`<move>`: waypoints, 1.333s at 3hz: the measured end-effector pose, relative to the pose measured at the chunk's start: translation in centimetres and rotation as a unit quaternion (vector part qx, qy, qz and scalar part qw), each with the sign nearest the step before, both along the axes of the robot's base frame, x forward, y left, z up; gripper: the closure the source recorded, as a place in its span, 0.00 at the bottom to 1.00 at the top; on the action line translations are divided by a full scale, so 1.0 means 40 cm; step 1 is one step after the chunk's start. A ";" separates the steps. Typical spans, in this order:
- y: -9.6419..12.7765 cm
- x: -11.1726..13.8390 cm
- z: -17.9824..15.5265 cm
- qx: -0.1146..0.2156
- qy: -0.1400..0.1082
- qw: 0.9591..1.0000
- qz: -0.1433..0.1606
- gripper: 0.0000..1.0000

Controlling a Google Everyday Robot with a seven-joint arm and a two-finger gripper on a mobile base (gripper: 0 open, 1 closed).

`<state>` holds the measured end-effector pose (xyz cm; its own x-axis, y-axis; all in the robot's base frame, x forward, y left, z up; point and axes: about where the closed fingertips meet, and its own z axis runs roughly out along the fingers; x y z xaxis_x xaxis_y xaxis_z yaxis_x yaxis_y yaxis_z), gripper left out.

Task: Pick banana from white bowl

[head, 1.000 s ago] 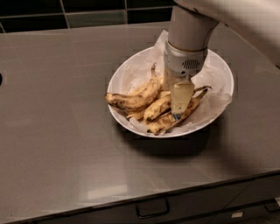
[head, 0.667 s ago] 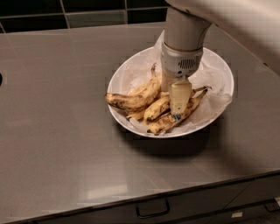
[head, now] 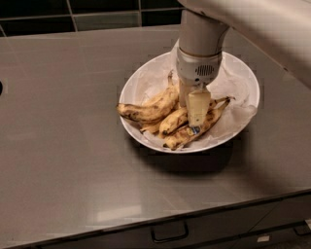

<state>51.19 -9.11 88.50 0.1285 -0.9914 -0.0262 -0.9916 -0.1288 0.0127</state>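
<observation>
The white bowl (head: pixel 243 78), lined with crumpled white paper, holds four bananas. The fairly straight speckled banana (head: pixel 173 121) lies in the middle. Two curved, brown-blotched bananas lie to its left, and a banana with a blue-white sticker (head: pixel 194 131) lies in front on the right. My gripper (head: pixel 192 106) points straight down into the bowl over the middle banana. Its fingers (head: pixel 199 108) are open on either side of that banana and hide its right half. Nothing is lifted.
The bowl stands on a grey-brown countertop (head: pixel 68 146). A dark tiled wall (head: pixel 97 12) runs along the back. Drawer fronts with a handle (head: pixel 169 233) sit below the counter's front edge. My white arm (head: pixel 272 34) reaches in from the upper right.
The gripper and wrist have shifted very slightly left over the bowl. The bananas have not moved.
</observation>
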 end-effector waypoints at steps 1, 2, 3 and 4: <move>0.000 0.000 0.000 0.000 0.000 1.000 0.000 1.00; 0.013 0.007 0.023 0.013 -0.030 0.999 0.000 1.00; 0.018 -0.008 0.060 0.029 -0.068 0.997 0.001 1.00; 0.013 -0.037 0.098 0.052 -0.107 0.993 0.005 1.00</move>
<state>49.72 -8.57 92.41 0.1522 -0.9832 -0.1005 -0.9689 -0.1284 -0.2115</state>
